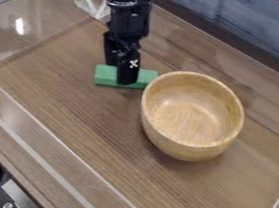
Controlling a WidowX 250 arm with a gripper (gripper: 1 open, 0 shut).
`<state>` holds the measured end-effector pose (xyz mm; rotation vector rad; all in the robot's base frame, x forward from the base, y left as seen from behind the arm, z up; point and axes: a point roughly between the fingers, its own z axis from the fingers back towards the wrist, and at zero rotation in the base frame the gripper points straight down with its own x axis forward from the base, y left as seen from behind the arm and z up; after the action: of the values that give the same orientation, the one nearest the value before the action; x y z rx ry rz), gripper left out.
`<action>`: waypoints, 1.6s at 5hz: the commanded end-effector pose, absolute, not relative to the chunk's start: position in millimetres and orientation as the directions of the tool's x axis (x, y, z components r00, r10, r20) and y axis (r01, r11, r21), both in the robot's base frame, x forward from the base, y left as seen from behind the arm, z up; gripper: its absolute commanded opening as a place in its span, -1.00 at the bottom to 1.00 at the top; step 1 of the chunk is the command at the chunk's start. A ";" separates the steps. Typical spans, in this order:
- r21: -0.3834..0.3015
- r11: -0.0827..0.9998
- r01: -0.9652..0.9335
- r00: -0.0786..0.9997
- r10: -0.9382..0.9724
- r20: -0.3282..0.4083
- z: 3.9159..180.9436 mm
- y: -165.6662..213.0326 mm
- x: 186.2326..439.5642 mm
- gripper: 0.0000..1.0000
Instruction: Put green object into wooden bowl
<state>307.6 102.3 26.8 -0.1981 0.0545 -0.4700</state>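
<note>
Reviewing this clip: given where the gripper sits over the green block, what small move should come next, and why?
Probably close the jaws on the green object. The gripper is open and pointed down right at it, the block lies flat on the table just left of the wooden bowl, and the bowl is empty, so nothing has been grasped yet.

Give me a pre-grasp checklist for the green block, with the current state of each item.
1. Gripper open: ok, jaws stand wide.
2. Gripper over the green object: ok, it points down at the block's middle.
3. Jaws straddling the block's edges: cannot tell, the gripper hides that part.
4. Block lying flat on the table: ok.
5. Wooden bowl upright and empty: ok.
6. Block clear of the bowl: cannot tell, the view does not settle whether the end nearest the rim touches it.
</note>
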 end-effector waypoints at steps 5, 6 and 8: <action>-0.166 0.815 0.555 0.826 -0.564 -0.004 27.8 108.7 308.5 -1.00; -0.168 0.841 0.515 0.852 -0.523 -0.004 25.3 118.8 318.1 -1.00; -0.187 0.847 0.497 0.862 -0.507 -0.003 22.7 119.4 313.0 -1.00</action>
<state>314.5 110.8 19.7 -0.1950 0.0651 -0.5541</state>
